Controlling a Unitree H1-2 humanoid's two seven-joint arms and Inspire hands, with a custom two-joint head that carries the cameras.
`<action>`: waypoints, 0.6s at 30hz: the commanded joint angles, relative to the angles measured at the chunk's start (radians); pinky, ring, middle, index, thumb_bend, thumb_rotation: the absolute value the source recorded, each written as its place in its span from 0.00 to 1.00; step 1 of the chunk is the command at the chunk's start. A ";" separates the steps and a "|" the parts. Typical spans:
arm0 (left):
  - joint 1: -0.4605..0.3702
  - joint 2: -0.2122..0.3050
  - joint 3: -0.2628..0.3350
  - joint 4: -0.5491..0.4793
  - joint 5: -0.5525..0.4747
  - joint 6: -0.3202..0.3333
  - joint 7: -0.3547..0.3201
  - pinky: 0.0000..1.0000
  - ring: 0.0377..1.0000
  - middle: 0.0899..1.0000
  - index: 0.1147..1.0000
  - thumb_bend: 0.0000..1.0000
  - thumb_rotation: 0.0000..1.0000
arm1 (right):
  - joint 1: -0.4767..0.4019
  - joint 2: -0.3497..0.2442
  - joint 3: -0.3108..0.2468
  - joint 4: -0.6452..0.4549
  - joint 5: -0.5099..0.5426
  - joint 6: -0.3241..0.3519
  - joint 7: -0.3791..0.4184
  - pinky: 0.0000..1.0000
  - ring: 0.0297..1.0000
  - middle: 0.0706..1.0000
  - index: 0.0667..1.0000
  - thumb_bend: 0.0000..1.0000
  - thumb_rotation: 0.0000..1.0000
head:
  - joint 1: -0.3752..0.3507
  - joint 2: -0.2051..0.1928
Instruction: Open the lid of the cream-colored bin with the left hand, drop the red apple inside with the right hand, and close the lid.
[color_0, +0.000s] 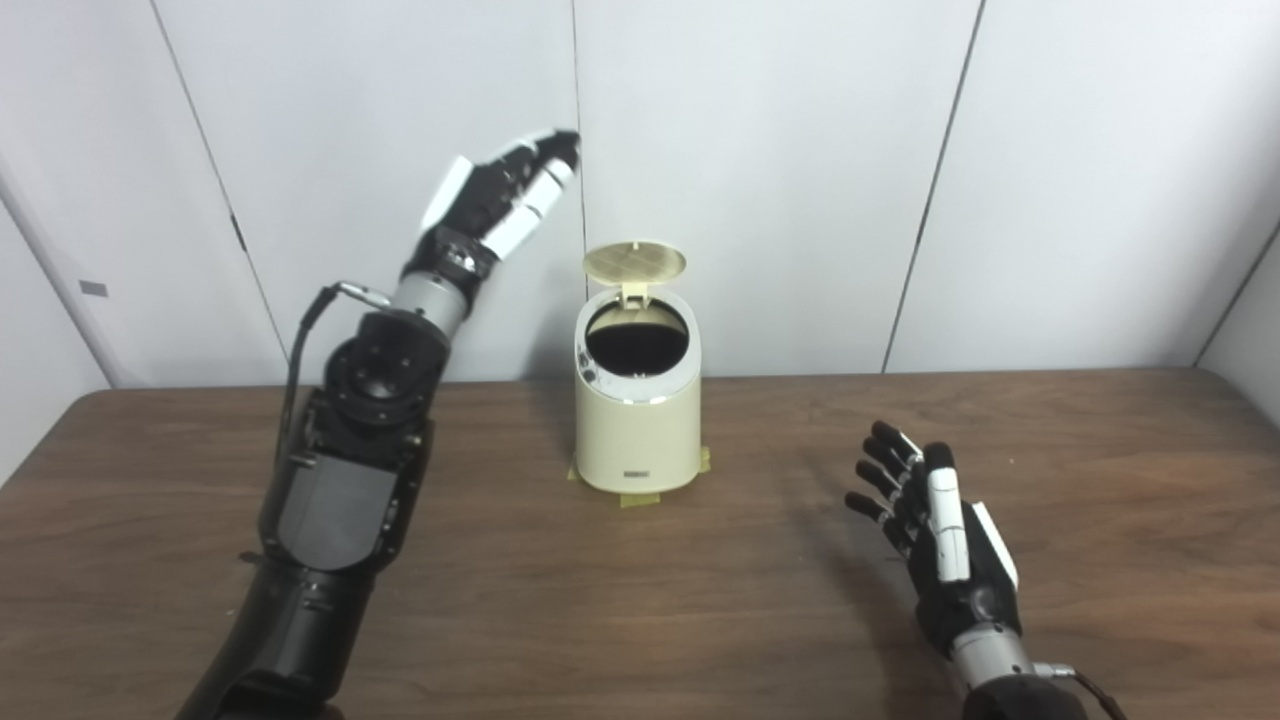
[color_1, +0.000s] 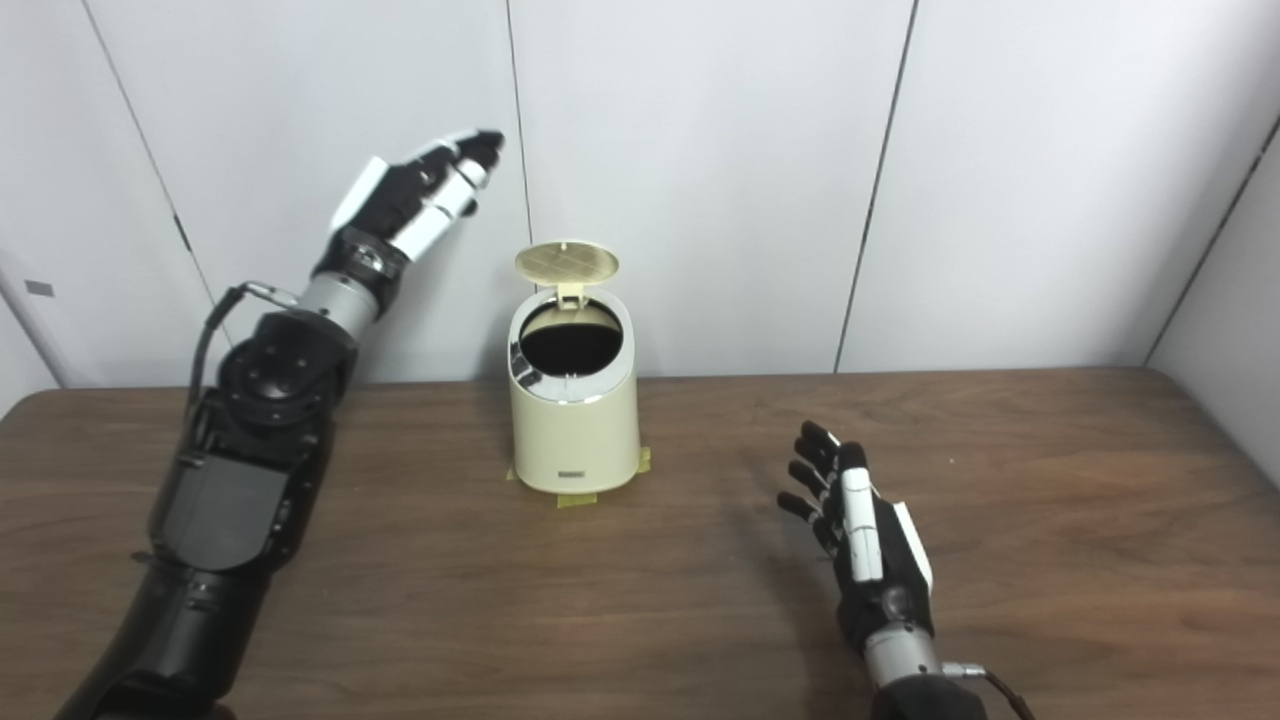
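Note:
The cream-colored bin (color_0: 637, 420) stands on the brown table at mid-depth, its round lid (color_0: 634, 262) tipped up and back so the dark inside shows. No red apple is visible anywhere, and the bin's inside is too dark to see into. My left hand (color_0: 505, 196) is raised high, up and to the left of the lid, fingers stretched out and holding nothing. My right hand (color_0: 925, 515) hovers low over the table to the right of the bin, palm turned left, fingers spread and empty.
The brown table (color_0: 640, 600) reaches to a white panelled wall (color_0: 800, 150) right behind the bin. Yellowish tape (color_0: 640, 497) sits under the bin's base. My left forearm (color_0: 350, 480) rises steeply at the left.

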 joint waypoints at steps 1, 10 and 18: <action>-0.084 0.010 -0.011 -0.006 0.025 -0.061 -0.006 0.87 0.91 0.87 0.86 0.44 0.80 | -0.030 -0.004 0.002 -0.045 0.011 -0.023 0.003 0.78 0.89 0.89 0.87 0.54 1.00 | -0.001 0.001; -0.069 0.021 -0.087 -0.002 0.107 -0.085 -0.055 0.87 0.85 0.78 0.76 0.41 0.77 | -0.032 -0.015 0.008 -0.029 0.013 -0.015 0.007 0.78 0.88 0.89 0.87 0.57 1.00 | -0.007 0.000; -0.051 0.037 -0.138 -0.038 0.186 -0.084 -0.094 0.81 0.83 0.79 0.76 0.41 0.79 | -0.027 -0.038 0.024 -0.029 0.010 0.007 0.015 0.79 0.87 0.88 0.88 0.55 1.00 | -0.002 0.001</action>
